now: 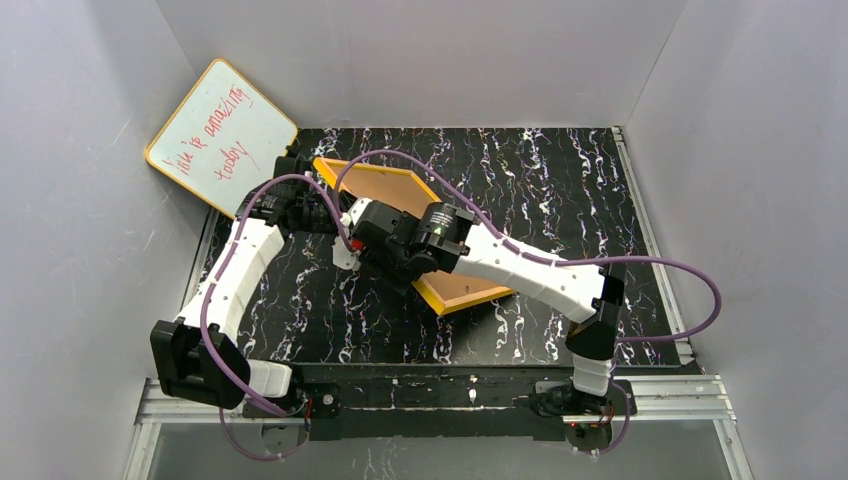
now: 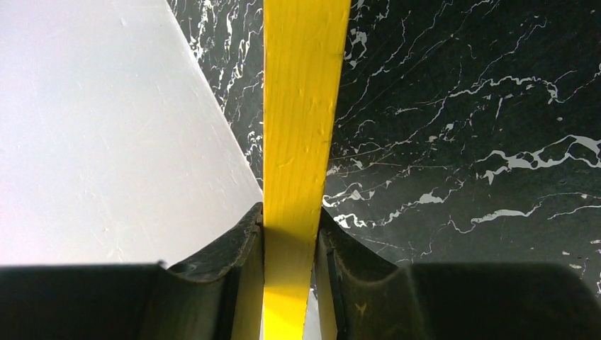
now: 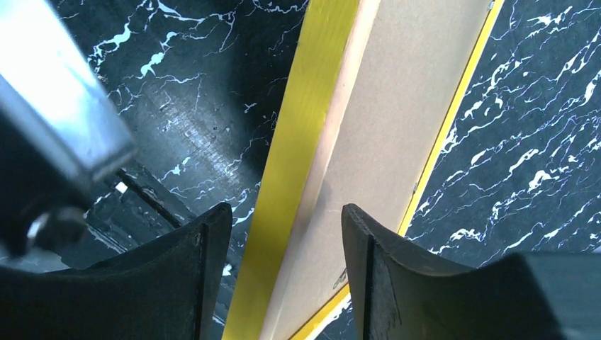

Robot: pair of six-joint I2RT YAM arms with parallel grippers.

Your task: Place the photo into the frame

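Observation:
The frame [image 1: 385, 185] is held with its orange-brown back up and its yellow rim showing, above the black marble table [image 1: 560, 180]. My left gripper [image 1: 300, 200] is at the frame's far left corner. In the left wrist view it [image 2: 290, 219] is shut on the frame's yellow edge [image 2: 301, 106]. My right gripper [image 1: 362, 245] is over the frame's left side. In the right wrist view it [image 3: 283, 269] is open, its jaws astride the yellow rim [image 3: 298, 142] and the brown back [image 3: 397, 106]. I cannot make out the photo in any view.
A yellow-rimmed whiteboard [image 1: 222, 135] with red handwriting leans against the left wall. A plain white surface [image 2: 106, 127] fills the left of the left wrist view. White walls close in the table on three sides. A metal rail [image 1: 450, 395] runs along the near edge.

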